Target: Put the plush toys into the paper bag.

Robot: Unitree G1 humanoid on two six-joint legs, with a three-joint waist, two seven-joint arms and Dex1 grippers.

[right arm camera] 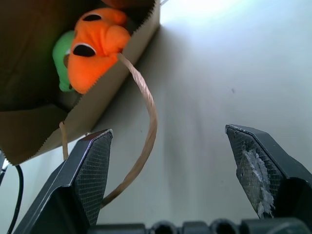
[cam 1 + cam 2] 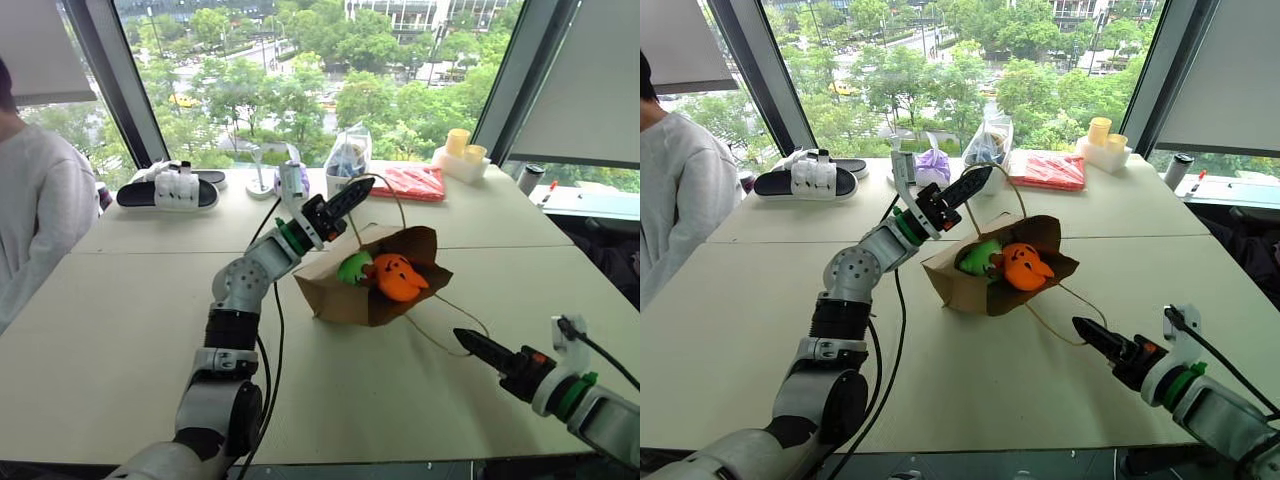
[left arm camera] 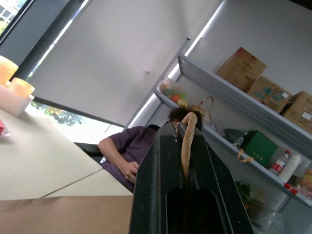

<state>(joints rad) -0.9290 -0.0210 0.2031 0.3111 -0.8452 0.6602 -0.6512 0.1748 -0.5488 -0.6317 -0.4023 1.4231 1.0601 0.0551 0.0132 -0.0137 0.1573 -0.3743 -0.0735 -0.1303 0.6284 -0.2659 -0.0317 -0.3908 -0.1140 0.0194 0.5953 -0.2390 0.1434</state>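
Note:
The brown paper bag [image 2: 338, 293] lies tilted on the table with its mouth facing me. The orange plush toy [image 2: 398, 277] and the green plush toy [image 2: 353, 267] sit inside that mouth. My left gripper [image 2: 362, 190] is above the bag's far edge, shut on one tan cord handle [image 3: 187, 141], which runs up between its fingers. The other cord handle [image 1: 146, 126] loops loosely over the table in front of the bag. My right gripper [image 1: 169, 131] is open with that loose handle between its fingers, low over the table to the near right of the bag [image 2: 462, 337].
A person in a grey top [image 2: 30, 210] sits at the table's left. Along the far edge are a black and white slipper [image 2: 170, 188], a purple pouch [image 2: 932, 165], a clear plastic bag [image 2: 347, 160], a red packet [image 2: 410, 182] and yellow cups [image 2: 460, 150].

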